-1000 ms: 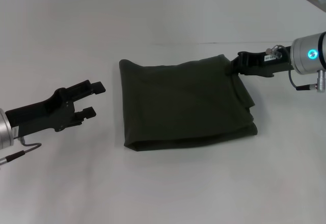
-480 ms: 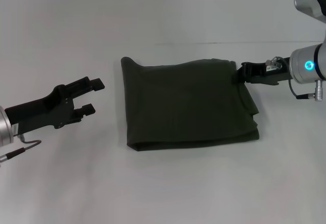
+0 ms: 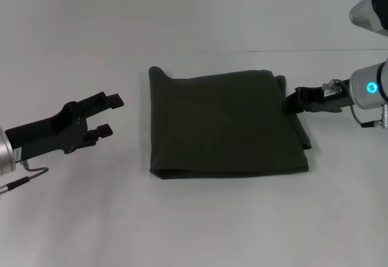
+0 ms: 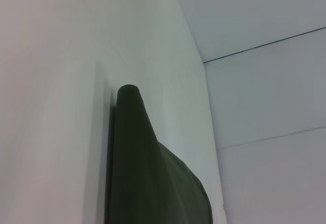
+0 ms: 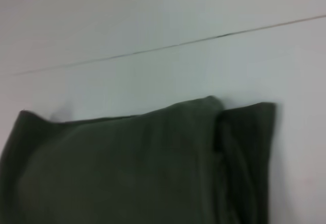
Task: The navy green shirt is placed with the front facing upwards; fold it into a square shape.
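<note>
The navy green shirt (image 3: pixel 224 124) lies folded into a rough rectangle in the middle of the white table, and its lettering is hidden. It also shows in the left wrist view (image 4: pixel 147 178) and the right wrist view (image 5: pixel 127 168). My right gripper (image 3: pixel 291 101) is at the shirt's right edge near the far corner, shut on the fabric there. My left gripper (image 3: pixel 111 116) hovers open and empty to the left of the shirt, apart from it.
The white table (image 3: pixel 200 224) stretches on all sides of the shirt. A thin seam line (image 3: pixel 273 51) runs along the back where the table meets the wall. Nothing else stands on it.
My right gripper has moved right and slightly nearer, dragging the shirt rightward with it and flattening its right side. The left arm has stayed nearly still.
</note>
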### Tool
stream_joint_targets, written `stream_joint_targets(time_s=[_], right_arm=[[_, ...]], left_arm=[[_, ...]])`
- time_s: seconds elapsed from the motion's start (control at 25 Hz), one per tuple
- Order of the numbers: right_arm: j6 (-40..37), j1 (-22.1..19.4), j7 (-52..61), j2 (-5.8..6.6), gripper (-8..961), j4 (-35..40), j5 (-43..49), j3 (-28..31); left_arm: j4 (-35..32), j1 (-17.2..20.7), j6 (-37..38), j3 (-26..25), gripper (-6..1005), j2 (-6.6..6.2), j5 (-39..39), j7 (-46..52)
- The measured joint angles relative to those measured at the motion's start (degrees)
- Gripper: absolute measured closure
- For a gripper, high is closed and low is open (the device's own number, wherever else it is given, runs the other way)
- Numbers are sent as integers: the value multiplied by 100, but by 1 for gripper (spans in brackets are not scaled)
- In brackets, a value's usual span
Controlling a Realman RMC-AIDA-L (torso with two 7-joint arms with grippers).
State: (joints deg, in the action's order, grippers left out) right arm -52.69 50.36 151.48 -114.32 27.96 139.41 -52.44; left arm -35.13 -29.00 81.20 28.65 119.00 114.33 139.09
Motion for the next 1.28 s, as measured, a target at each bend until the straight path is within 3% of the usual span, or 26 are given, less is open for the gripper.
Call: stream_joint_targets(time_s=[0.08,0.28,0.36,0.64,0.72,0.96,1.28], right_arm=[[31,-28,59,36,842,27,27,18],[176,-64,130,187,600,-30,42,48],[60,-131,147,296,580,-55,-8,135],[-1991,-904,-1255,615,521,174,-1562,1444],[-2448,-1158,-1367,657,508,200,-1835,1543],[-2953,-1674,-1373,696,325,224,-2128,1915],[-2993,-1706,-1349,778,65,236,-2155,2008]], left_arm=[[8,-1,0,0,66,0,-5,-20],[7,23,10,0,66,4,-58,-37],[1,29,37,3,66,4,-59,-43],[-220,-26,357,274,68,-78,639,50],[-223,-39,442,312,68,-80,790,138],[-90,-150,245,700,68,5,867,544],[518,-380,-401,610,69,164,768,628]])
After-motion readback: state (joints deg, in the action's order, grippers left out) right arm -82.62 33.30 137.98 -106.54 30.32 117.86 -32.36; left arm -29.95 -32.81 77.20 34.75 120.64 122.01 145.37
